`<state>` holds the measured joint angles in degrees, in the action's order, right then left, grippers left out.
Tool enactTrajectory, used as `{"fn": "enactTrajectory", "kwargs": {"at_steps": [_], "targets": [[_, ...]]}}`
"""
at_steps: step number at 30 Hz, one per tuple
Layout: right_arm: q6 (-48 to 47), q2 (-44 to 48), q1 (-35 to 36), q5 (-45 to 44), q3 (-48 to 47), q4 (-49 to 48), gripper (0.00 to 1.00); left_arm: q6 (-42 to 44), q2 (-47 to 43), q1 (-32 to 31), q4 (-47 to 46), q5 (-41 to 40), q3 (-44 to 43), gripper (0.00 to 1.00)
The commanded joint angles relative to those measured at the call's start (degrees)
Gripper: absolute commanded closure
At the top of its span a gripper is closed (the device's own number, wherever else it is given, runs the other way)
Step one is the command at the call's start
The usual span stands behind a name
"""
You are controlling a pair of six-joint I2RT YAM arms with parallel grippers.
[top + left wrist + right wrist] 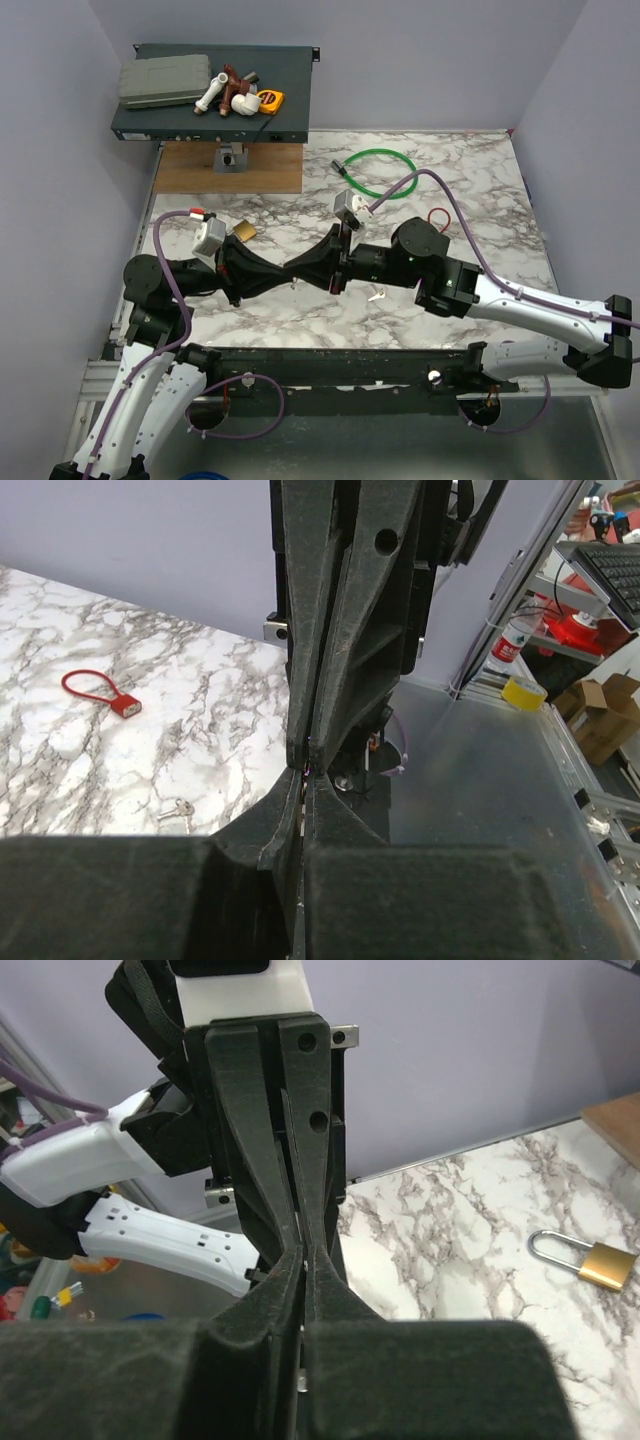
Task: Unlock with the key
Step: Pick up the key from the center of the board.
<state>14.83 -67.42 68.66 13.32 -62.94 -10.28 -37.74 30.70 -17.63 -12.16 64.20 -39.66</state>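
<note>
The left claw (283, 272) and right claw (310, 266) are both closed on something small, tip to tip over the worktop (470, 170), and the key (378, 295) lies flat off to their right beside the right arm's wrist (372, 262), long axis roughly left-right, nearer that arm.

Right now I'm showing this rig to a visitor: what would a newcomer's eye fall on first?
The left claw and right claw, both shut, meet tip to tip over the middle of the marble table. Next comes the brass padlock, lying on the marble just beyond the left wrist. The tiny key lies untouched on the near side, beside the right arm.
</note>
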Motion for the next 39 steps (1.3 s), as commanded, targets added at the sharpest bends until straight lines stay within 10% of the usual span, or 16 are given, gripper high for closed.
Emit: {"fn": "enactTrajectory", "kwargs": {"at_steps": [1,11,39], "targets": [[-1.1,-2.2,0.6,3.0,-2.5,3.9,0.87,1.6,0.1,-0.3,0.8,2.3,-1.4,1.00],[-1.0,8.4,0.7,-0.9,3.5,5.1,0.56,0.4,0.0,-0.3,0.1,1.5,-1.2,1.00],[5.0,4.1,0.6,-0.5,8.3,-7.1,0.79,-2.3,0.2,-0.3,-3.9,0.8,-0.8,1.00]]}}
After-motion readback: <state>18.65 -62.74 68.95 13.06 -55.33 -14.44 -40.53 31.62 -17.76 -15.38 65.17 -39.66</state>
